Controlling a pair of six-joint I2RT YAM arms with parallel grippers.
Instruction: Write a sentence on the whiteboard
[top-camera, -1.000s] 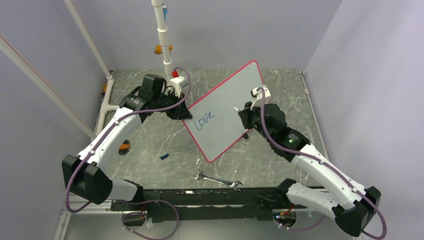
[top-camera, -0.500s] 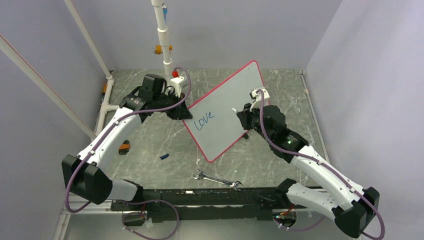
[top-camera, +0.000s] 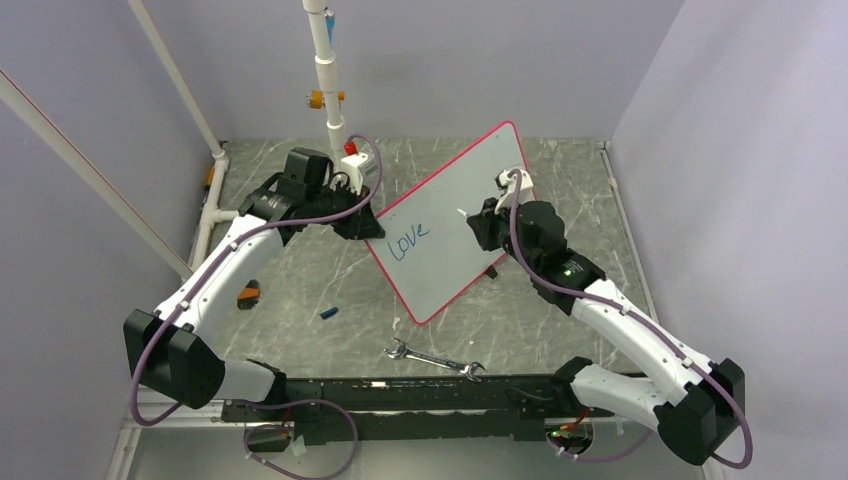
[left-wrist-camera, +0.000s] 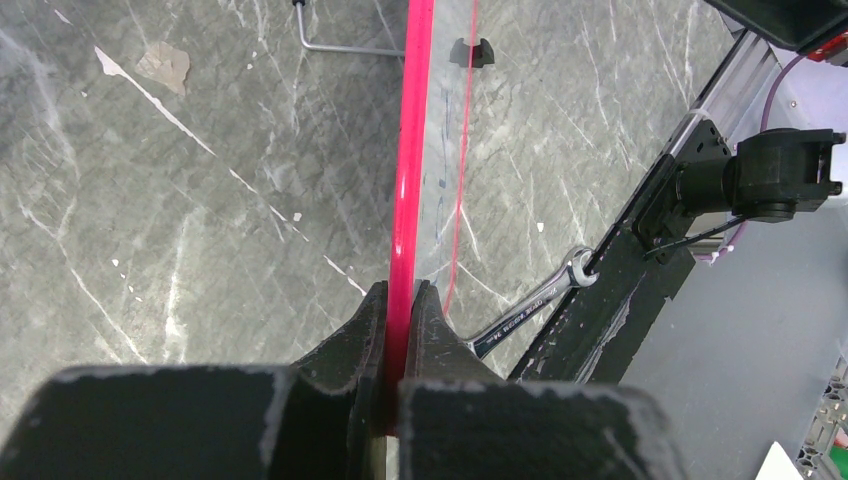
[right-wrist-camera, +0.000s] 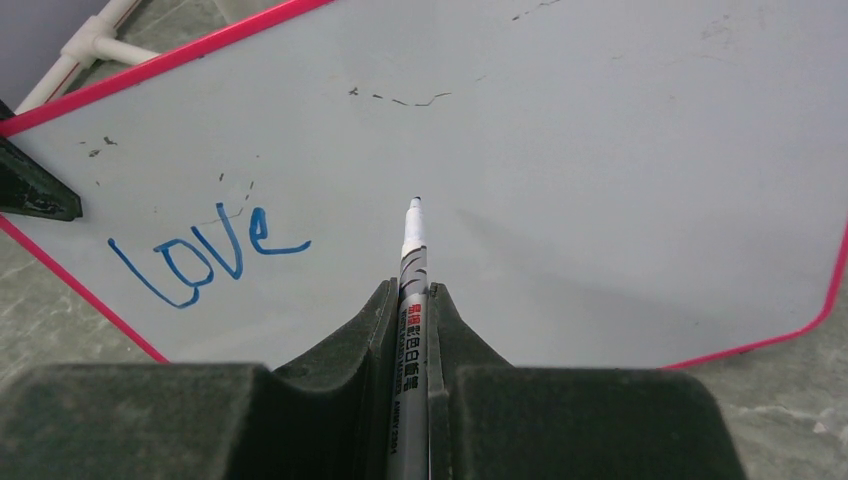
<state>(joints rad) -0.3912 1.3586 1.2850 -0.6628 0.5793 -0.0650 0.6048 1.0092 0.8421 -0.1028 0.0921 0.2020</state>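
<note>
Whiteboard (top-camera: 455, 215) stood tilted near the middle of the bench (top-camera: 300, 290), its written face turned toward the right arm. Its left edge was clamped by the left hand (left-wrist-camera: 398, 330), whose jaws were pressed together on the red rim (left-wrist-camera: 408, 150). The right hand (right-wrist-camera: 408, 320) was pinching a marker (right-wrist-camera: 412, 250) pointed at the white face, the tip sitting just right of the blue word "Love" (right-wrist-camera: 205, 262); whether the tip touched the surface could not be told. Only that one word of the sentence was down, so the step in hand looked to be starting the next word. Doing it well would call for a small gap after the "e" and setting the tip down level with the first letters. It would also need light, even pressure so the propped board did not flex or slide. The left hand's grip should brace against each stroke, and plenty of bare board lay to the right for the line to run on
</note>
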